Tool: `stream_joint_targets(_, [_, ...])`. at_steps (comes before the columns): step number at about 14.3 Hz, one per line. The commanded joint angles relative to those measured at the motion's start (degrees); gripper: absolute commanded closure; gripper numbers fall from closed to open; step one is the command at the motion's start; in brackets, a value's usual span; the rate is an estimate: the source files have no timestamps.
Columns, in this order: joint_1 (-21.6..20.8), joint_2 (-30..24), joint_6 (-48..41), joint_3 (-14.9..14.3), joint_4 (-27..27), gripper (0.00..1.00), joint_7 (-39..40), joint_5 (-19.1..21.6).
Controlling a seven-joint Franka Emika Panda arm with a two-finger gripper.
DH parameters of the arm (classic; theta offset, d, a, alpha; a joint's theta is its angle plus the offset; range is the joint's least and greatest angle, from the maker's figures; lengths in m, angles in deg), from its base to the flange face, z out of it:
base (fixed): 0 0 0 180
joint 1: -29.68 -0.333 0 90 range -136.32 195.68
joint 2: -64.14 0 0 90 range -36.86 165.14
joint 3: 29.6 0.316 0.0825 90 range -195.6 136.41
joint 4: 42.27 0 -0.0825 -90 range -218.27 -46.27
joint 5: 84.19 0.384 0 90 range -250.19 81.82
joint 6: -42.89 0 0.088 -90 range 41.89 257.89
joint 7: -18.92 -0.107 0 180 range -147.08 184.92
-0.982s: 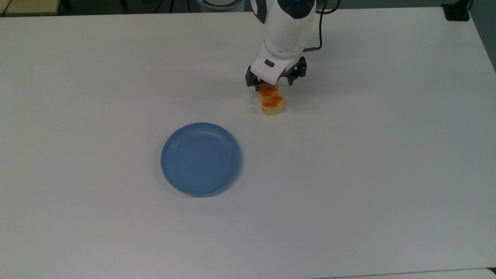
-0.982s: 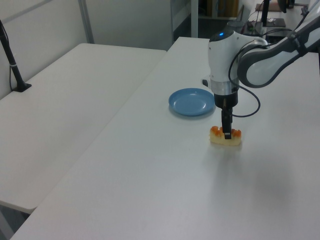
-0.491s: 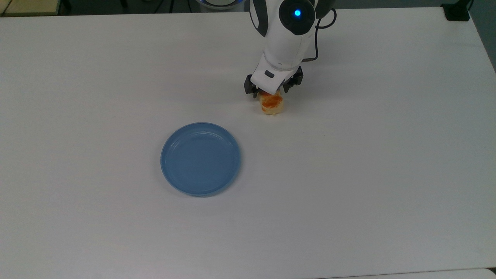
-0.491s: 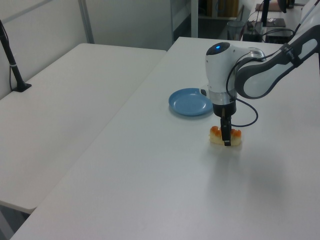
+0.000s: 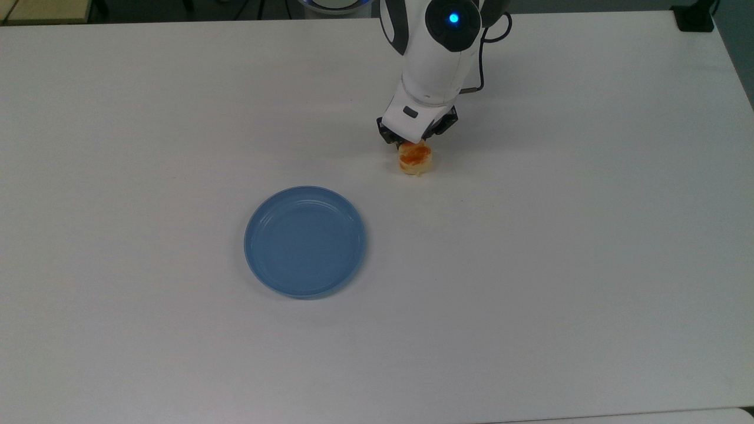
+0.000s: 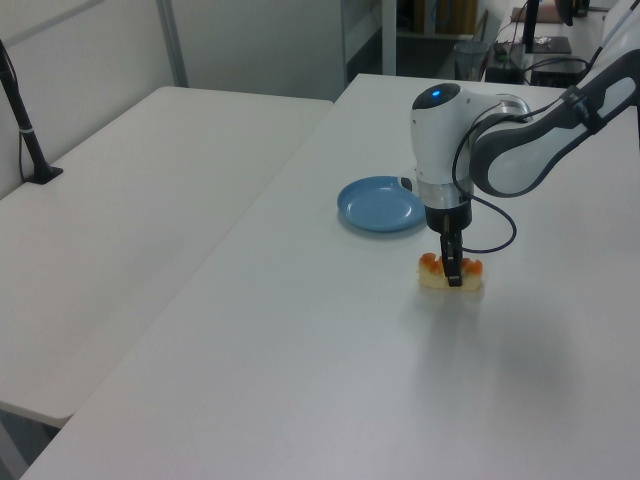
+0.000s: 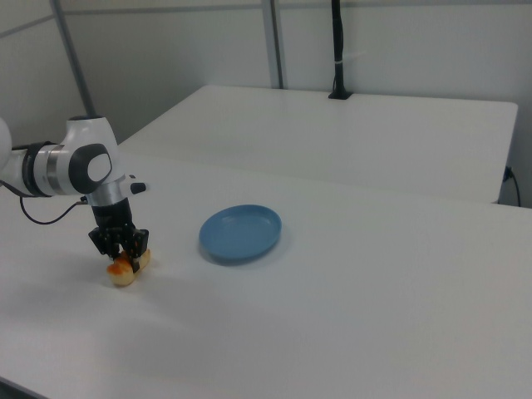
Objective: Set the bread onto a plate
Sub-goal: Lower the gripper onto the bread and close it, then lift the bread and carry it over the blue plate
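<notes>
The white arm (image 6: 520,150) bends over and points its gripper (image 5: 414,139) straight down, low at the table, with its two fingers (image 6: 452,270) squeezed on the bread (image 5: 415,160).

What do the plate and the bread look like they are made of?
The plate looks like blue plastic: uniform colour, smooth with a soft sheen and faint moulded rings. The bread has a pale matte body and glossy orange glaze; whether it is real or a toy cannot be told.

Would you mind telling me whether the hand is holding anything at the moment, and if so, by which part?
The hand has closed on the bread around its middle, across the short width; the loaf rests on the table.
</notes>
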Motion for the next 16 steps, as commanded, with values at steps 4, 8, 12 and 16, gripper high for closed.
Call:
stream_joint_targets(4, [0.31,-4.27,-4.19,-4.95,6.32,0.59,2.11,-1.15])
stream_joint_targets(8, [4.17,-3.57,-5.53,-7.61,12.92,0.58,6.79,-1.07])
stream_joint_targets(12, [7.15,0.1,-6.49,-7.78,18.89,0.54,9.68,-0.98])
stream_joint_targets(16, [11.03,8.54,-6.32,-7.87,26.63,0.48,11.36,-0.28])
